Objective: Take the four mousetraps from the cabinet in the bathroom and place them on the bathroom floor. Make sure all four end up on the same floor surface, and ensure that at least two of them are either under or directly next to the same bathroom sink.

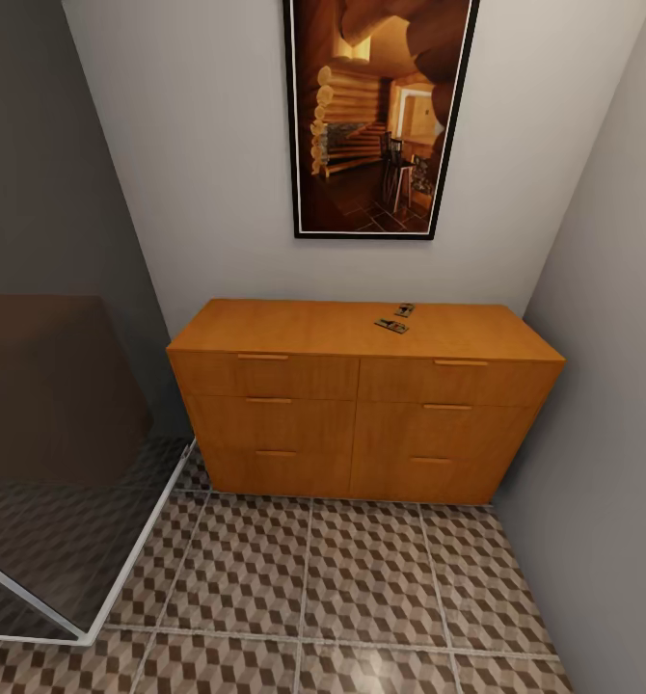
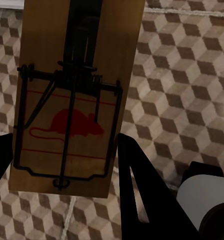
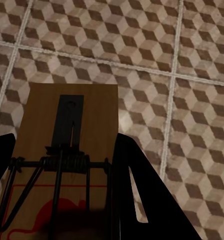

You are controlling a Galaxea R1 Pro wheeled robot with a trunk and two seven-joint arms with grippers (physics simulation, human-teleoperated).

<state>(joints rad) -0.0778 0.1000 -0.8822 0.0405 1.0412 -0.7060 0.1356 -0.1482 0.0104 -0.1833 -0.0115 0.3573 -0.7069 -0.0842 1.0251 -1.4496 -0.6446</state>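
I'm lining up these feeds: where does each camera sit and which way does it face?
Head: high on the robot, facing down at the cabinet, with two mousetraps on top.
Left wrist: along the left pincer, shut on a mousetrap.
Right wrist: along the right pincer, shut on another mousetrap.
Shared: tiled floor.
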